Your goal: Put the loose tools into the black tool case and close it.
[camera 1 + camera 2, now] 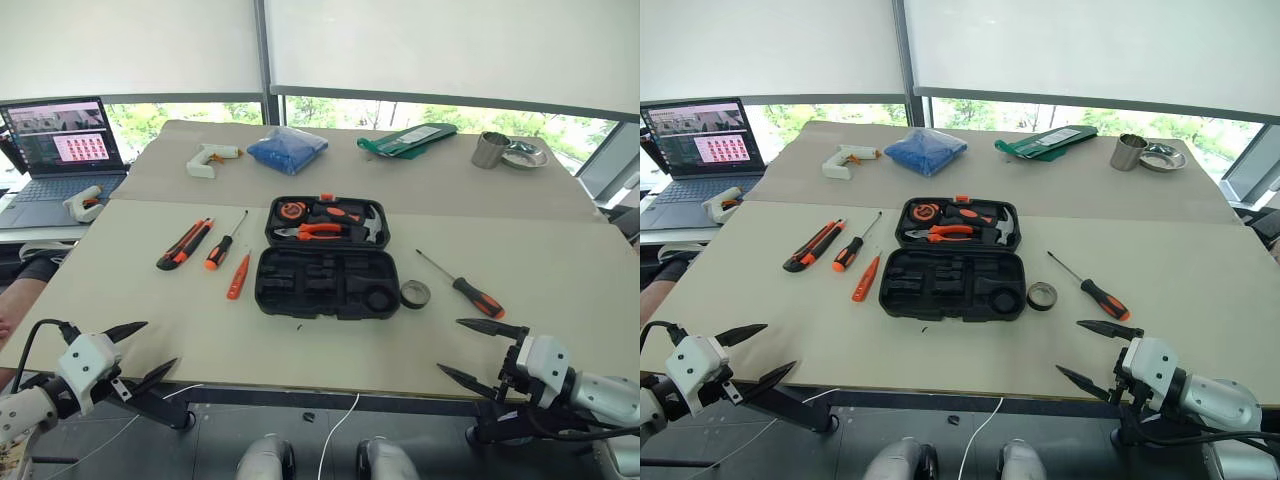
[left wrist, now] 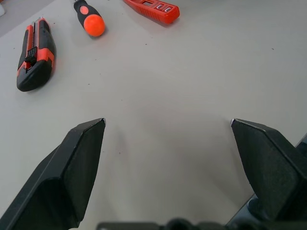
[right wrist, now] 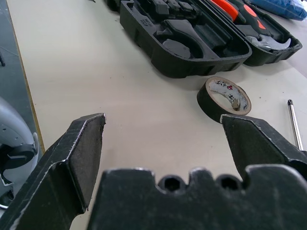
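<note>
Black tool case lies open flat mid-table, hinged clamshell w/ rounded corners; far half has pliers w/ orange grips, a hammer and an orange-trimmed tape measure seated in slots, near half shows bare moulded recesses. To its left, loose on the table: orange-and-black utility knife, chunky body w/ orange slider; just beside it a slim screwdriver w/ black/orange handle and thin shaft; then a small all-orange screwdriver nearest the case, all three angled roughly parallel. Right of the case: small black tape roll lying flat, nearly touching the case's near-right corner, and a 2nd slim screwdriver w/ orange/black handle, lying diagonal, well apart from the case. L gripper at near-left table edge, fingers spread wide, nothing held. R gripper at near-right edge, also wide open, empty, tape roll ahead of it.
</note>
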